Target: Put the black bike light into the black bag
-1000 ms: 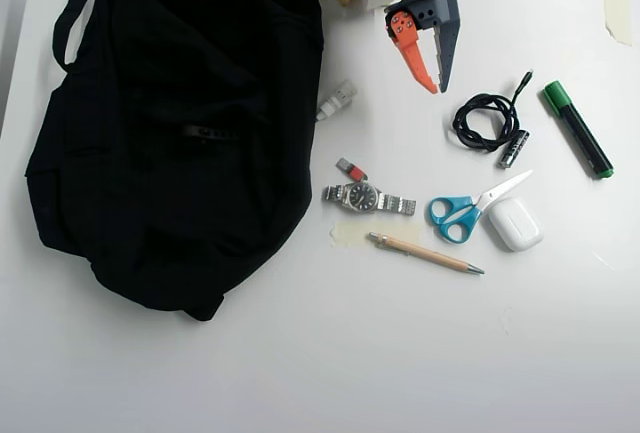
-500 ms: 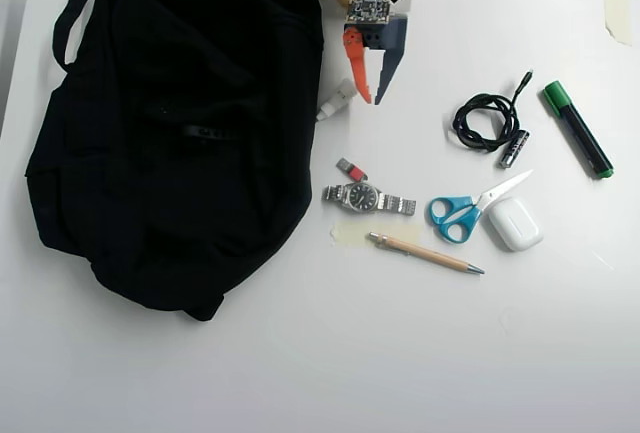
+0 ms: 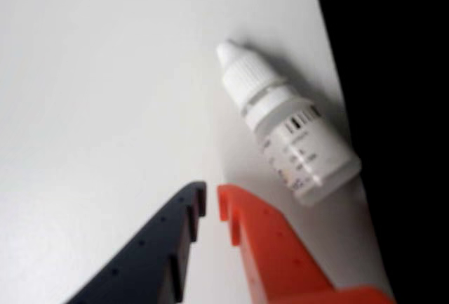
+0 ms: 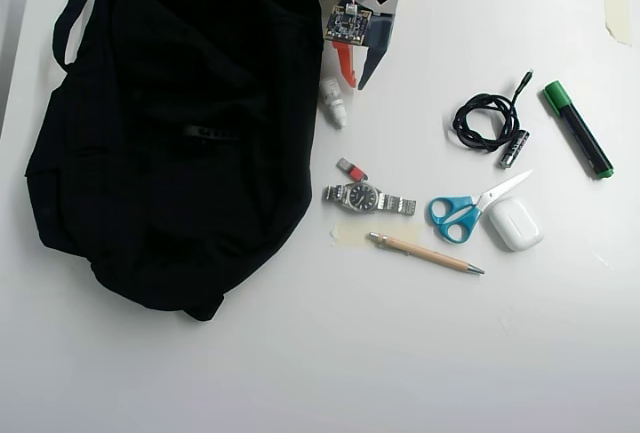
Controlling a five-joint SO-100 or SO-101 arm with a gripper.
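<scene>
The black bag (image 4: 150,203) lies spread over the left half of the table, its strap (image 4: 76,3) running off the top left. In the wrist view its edge is the black mass (image 3: 393,107) on the right. A small dark grey shape (image 4: 208,134) rests on the bag's fabric; I cannot tell whether it is the black bike light. My gripper (image 4: 356,84) hangs at the bag's upper right edge, its orange and dark fingers slightly open with nothing between them (image 3: 211,195). Its tips are just beside a white dropper bottle (image 4: 332,103) (image 3: 287,135).
Right of the bag lie a wristwatch (image 4: 366,196), a small red-tipped piece (image 4: 351,168), a wooden pen (image 4: 425,253), blue scissors (image 4: 465,210), a white earbud case (image 4: 514,224), a coiled black cable (image 4: 484,118), a small dark cylinder (image 4: 513,149) and a green marker (image 4: 578,128).
The gripper has swung left from above the cable area to the bag's upper right edge. The dropper bottle has turned from slanting to nearly upright in the overhead view.
</scene>
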